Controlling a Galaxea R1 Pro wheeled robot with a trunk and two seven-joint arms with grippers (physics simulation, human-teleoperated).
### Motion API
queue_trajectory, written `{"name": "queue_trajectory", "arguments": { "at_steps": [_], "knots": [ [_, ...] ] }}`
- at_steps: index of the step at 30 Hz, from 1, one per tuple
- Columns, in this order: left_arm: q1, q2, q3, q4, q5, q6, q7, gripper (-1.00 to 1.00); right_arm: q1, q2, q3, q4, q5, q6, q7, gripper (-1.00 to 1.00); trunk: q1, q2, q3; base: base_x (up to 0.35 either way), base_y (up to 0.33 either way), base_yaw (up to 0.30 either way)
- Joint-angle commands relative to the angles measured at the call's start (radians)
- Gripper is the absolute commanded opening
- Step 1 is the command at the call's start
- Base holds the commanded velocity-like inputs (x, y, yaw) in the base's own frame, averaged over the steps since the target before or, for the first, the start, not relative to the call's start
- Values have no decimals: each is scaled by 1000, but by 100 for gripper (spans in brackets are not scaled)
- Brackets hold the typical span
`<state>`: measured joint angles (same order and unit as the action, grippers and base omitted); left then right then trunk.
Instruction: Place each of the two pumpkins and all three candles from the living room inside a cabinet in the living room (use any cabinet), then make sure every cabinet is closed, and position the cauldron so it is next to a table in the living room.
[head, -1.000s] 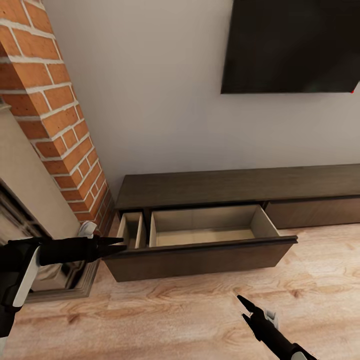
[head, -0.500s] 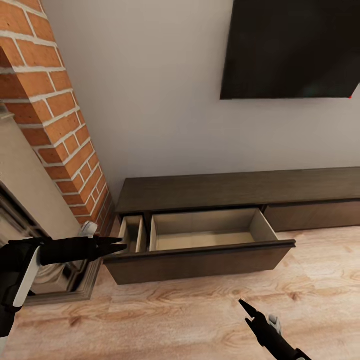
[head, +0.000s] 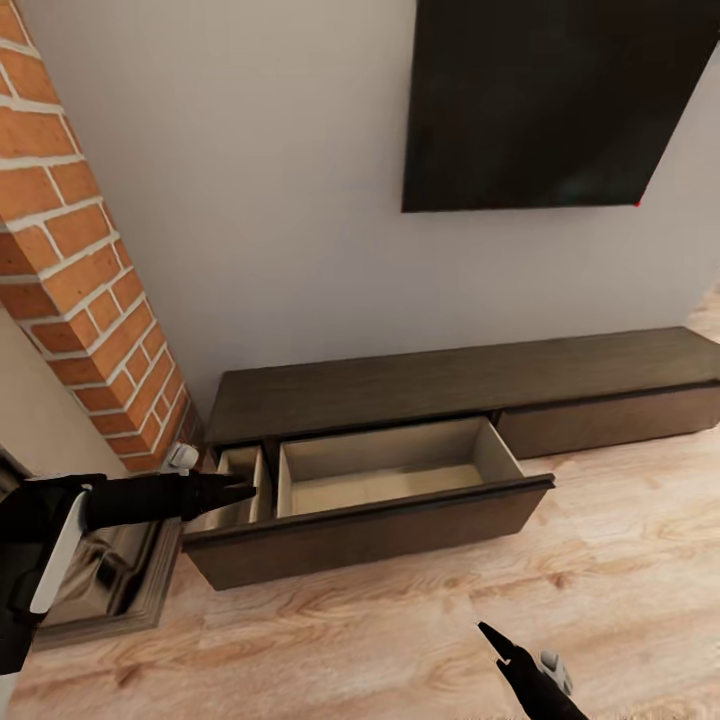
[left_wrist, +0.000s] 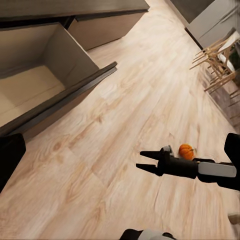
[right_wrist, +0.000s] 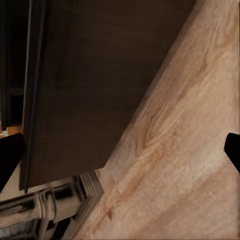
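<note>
At the far left of the head view a red brick column (head: 70, 270) is seen rising against the pale wall, with the grey moulded base of a fireplace surround (head: 110, 590) at its foot. The left gripper (head: 235, 492) is held out level in front of that surround, its dark fingers wide open but seen nearly edge-on, nothing held; the tip lies over the left end of the open drawer. The cabinet (head: 470, 375), long, low and dark brown, is set along the wall beneath a black wall-mounted screen (head: 545, 100). Its left drawer (head: 385, 470) is pulled out over the light wooden floor (head: 620, 560); a narrow compartment is seen at its left and a wide one to the right, both pale inside and bare. The front further right is seen flush. At the lower right the right gripper (head: 488, 632) is pointed up from the frame edge over the floor, well apart from the drawer front, fingers wide open and empty. In the left wrist view the same gripper is shown with a clear gap between its tips, and one pumpkin (left_wrist: 186, 151) is seen on the floor just behind it, with pale wooden chairs (left_wrist: 220, 60) further off
</note>
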<state>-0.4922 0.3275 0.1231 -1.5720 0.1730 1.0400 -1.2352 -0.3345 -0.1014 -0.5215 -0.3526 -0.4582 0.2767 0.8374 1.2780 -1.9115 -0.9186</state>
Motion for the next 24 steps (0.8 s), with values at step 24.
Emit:
{"name": "queue_trajectory", "arguments": {
  "at_steps": [24],
  "knots": [
    [0,-1,-2,0,2,6,-1,100,0,3,-5,20,-7,7,0,100,-92,168,92,0,0,-271]
  ]
}}
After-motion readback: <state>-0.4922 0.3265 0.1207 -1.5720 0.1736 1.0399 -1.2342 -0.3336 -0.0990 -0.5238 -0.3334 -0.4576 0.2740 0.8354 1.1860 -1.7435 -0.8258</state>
